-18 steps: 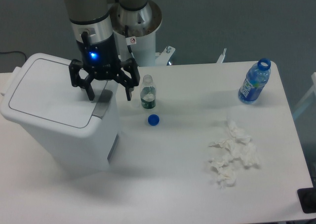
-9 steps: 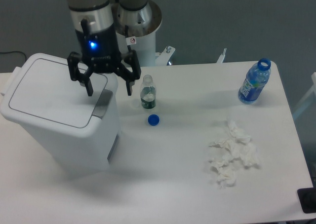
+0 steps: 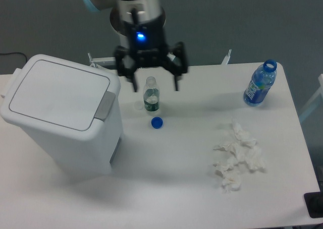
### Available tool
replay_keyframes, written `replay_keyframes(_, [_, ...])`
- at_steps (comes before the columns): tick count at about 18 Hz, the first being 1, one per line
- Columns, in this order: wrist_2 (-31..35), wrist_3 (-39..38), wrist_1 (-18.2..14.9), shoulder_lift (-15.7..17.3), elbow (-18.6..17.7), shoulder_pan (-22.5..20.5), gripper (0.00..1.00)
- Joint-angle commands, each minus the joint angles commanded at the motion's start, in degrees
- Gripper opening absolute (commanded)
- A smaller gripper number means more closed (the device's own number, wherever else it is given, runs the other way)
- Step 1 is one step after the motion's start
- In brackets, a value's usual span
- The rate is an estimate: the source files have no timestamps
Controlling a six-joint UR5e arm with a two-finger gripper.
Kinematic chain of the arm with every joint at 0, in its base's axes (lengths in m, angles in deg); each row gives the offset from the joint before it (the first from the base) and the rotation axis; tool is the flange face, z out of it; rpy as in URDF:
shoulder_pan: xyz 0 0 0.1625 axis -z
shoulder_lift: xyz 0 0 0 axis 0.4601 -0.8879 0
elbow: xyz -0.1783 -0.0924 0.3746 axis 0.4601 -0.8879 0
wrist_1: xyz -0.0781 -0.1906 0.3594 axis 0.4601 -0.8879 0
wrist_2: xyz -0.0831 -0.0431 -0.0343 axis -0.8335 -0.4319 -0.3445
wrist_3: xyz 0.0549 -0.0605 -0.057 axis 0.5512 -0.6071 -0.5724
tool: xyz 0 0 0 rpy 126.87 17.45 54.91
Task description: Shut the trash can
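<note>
The trash can (image 3: 60, 113) is a large white bin on the left of the table. Its flat lid lies down flush on the body, and the grey push tab (image 3: 105, 106) shows at the lid's right edge. My gripper (image 3: 154, 87) hangs to the right of the can, above a small clear bottle (image 3: 151, 95). Its black fingers (image 3: 135, 82) are spread wide apart and hold nothing. A blue light glows on the wrist above them.
A blue cap (image 3: 157, 122) lies on the table just below the small bottle. A blue water bottle (image 3: 260, 83) with a blue cap stands at the back right. Crumpled white tissues (image 3: 238, 158) lie at the right front. The robot's base stands behind the table.
My gripper has risen off the trash can's lid and swung right, from above the push tab to above the small bottle. The lid stays down.
</note>
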Motion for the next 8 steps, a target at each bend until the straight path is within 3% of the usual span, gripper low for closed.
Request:
replay_keyframes(4, [-0.2,15.2,0.1,-2.4,0.0,-6.6,1.0])
replay_keyframes(8, [-0.3,22.9,0.2,-3.3,0.7,-10.4,1.0])
